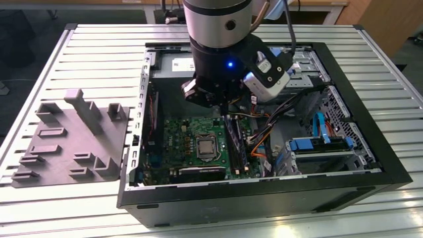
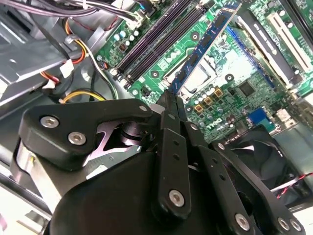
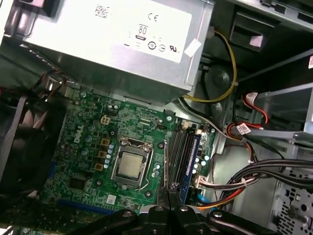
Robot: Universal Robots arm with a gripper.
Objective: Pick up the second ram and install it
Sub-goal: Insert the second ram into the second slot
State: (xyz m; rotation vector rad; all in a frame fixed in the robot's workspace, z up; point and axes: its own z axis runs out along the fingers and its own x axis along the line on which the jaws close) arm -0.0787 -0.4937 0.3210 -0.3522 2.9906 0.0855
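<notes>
The fingers (image 2: 172,132) are clenched on the ram (image 2: 205,44), which juts straight out beyond their tips, over the motherboard (image 3: 83,147), just beside the sockets (image 3: 178,156).

The arm (image 1: 218,20) comes in as a fat brushed-silver cylinder with a round black cap on its side. Right above the gripper (image 2: 169,98) there's a black wrist block (image 1: 218,74), a small blue light (image 1: 229,64) glowing on it. Beside that sits a silver-grey camera box (image 1: 268,79), and a dark cable (image 1: 289,22) runs up past it. The gripper is matte black with flat linkage bars (image 2: 171,161), every joint pinned by a shiny silver screw (image 2: 176,197).
</notes>
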